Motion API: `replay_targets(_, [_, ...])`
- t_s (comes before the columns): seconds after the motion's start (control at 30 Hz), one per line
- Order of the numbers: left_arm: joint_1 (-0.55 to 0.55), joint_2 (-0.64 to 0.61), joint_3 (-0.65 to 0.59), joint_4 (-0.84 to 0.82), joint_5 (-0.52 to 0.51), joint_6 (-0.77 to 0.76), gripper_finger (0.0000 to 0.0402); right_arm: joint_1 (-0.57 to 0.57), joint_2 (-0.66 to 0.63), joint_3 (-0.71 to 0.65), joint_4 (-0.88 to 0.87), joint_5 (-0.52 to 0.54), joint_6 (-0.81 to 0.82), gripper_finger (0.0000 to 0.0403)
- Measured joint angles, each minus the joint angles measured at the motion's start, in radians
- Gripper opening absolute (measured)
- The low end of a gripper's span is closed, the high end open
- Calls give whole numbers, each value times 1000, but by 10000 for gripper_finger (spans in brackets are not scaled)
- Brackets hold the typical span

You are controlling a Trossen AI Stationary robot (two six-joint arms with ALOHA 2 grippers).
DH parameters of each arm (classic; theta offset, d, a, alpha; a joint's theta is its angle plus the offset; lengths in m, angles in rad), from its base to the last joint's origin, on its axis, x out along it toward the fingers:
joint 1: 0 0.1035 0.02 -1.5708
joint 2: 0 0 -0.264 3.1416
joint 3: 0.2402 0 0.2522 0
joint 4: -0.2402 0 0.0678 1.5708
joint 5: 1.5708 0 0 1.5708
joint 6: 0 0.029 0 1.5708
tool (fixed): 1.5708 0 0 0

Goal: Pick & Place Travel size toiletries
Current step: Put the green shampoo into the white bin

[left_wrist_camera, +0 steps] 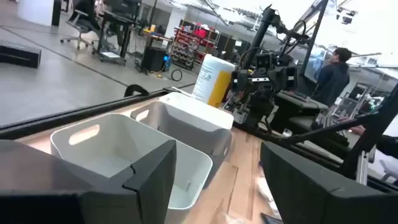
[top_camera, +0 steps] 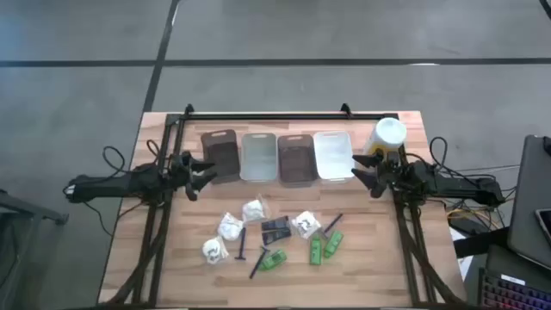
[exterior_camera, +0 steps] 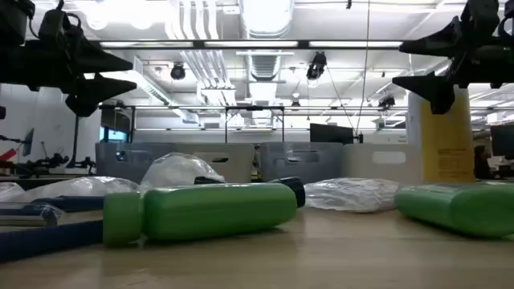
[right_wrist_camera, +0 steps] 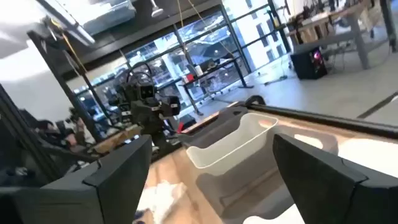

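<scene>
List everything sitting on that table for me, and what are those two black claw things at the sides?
Bins: four in a row, alternating brown and clear, back of the table.
Canister: one, yellow with white lid, back right corner.
White puffy bundles: four, front centre, scattered.
Green mini bottles: three, front centre, lying down.
Razors: about three, dark blue, among the bottles.
Dark tubes: a small cluster, centre of the pile.
Left gripper: black, open, empty, raised at the left.
Right gripper: black, open, empty, raised beside the canister.
</scene>
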Motion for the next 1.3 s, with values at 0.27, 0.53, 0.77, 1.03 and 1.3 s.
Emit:
replay_targets(0.27, [0, 0, -3, 3, 1, -512, 239, 0, 2, 0, -7, -1, 403, 350])
replay_targets(0.53, [0, 0, -5, 7, 2, -1085, 239, 2, 45, 1, -8, -2, 493, 359])
replay_targets(0.77, [0, 0, -6, 6, 2, -1125, 239, 2, 68, 1, -8, -2, 518, 339])
replay_targets(1.03, [0, 0, -6, 4, 2, -1125, 239, 2, 68, 1, 7, -1, 642, 331])
replay_targets(1.3, [0, 1, -6, 3, -3, -1098, 239, 3, 69, 1, 37, -1, 661, 357])
